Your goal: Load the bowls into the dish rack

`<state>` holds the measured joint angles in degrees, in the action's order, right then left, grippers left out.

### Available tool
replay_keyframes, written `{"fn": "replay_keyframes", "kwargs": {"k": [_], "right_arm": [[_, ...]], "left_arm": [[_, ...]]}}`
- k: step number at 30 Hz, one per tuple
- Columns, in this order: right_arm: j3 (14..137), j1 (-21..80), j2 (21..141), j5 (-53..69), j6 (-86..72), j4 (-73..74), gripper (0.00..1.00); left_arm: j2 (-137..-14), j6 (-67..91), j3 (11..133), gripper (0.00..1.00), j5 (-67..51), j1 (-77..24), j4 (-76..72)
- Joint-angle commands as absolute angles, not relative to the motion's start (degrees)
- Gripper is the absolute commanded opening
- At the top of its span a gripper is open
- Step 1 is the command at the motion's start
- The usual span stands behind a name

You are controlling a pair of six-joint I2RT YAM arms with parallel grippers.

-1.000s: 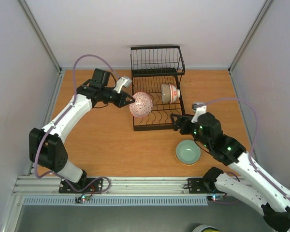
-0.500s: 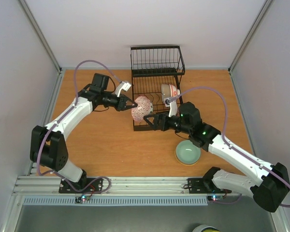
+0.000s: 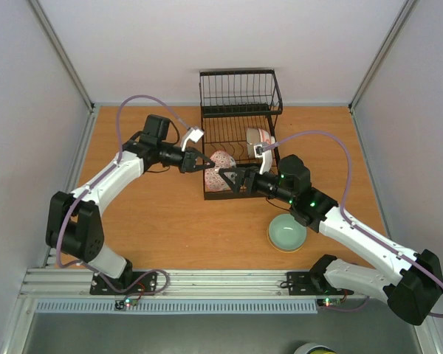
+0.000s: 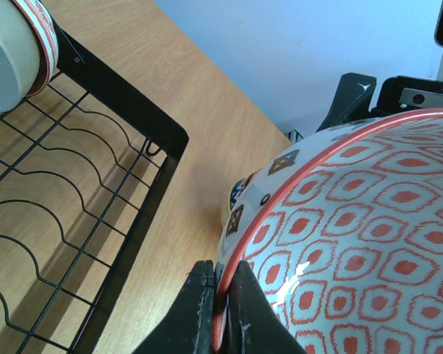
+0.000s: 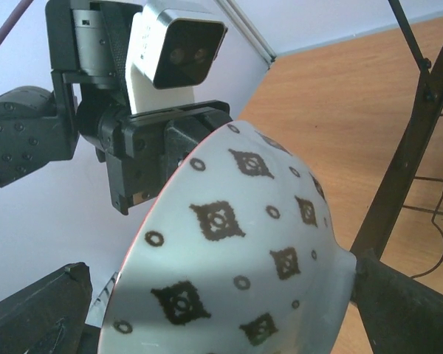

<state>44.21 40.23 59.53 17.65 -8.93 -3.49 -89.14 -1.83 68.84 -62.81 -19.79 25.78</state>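
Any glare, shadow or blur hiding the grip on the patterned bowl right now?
Left wrist: small white glare spot on the red-patterned bowl, yet the left gripper pinching its rim reads clearly. Right wrist: the bowl fills the frame, its lower left shaded; the fingers of the right gripper are dark and soft at the corners. Top external: even light, sharp.

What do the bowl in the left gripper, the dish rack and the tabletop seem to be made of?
The held bowl looks like glazed ceramic: glossy, with bright highlights over its red print. The dish rack seems to be black-coated metal wire, judging by its thin bent rods. The tabletop shows faint grain: wood or wood-look laminate, I cannot tell which.
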Motion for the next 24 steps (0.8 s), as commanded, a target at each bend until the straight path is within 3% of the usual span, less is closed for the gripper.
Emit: {"fn": "replay_keyframes", "kwargs": {"k": [1, 11, 15, 18, 21, 22, 24], "right_arm": [[44.37, 40.52, 59.78, 16.55, -10.75, -3.67, 0.97], [45.42, 40.52, 62.04, 19.99, -12.74, -3.65, 0.96], [45.89, 40.51, 63.62, 22.43, -13.67, -4.84, 0.87], [46.08, 40.52, 64.64, 24.36, -14.18, -6.24, 0.58], [46.29, 40.47, 64.90, 24.14, -14.15, -6.38, 0.10], [46.44, 40.50, 64.68, 23.46, -14.04, -5.85, 0.04], [46.62, 40.52, 64.19, 22.27, -13.30, -4.79, 0.01]], "left_arm": [[-84.47, -0.83, 67.24, 0.00, -64.75, -19.86, 19.62], [-80.39, 2.73, 63.99, 0.00, -61.33, -19.86, 14.36], [-80.06, 2.40, 63.75, 0.01, -60.57, -19.84, 14.52], [-80.14, 2.29, 63.55, 0.00, -60.82, -19.83, 14.40], [-80.41, 2.32, 63.55, 0.00, -61.06, -19.86, 14.49], [-80.33, 2.29, 63.61, 0.01, -60.75, -19.86, 14.59], [-80.15, 2.09, 63.59, 0.00, -59.50, -19.89, 14.97]]}}
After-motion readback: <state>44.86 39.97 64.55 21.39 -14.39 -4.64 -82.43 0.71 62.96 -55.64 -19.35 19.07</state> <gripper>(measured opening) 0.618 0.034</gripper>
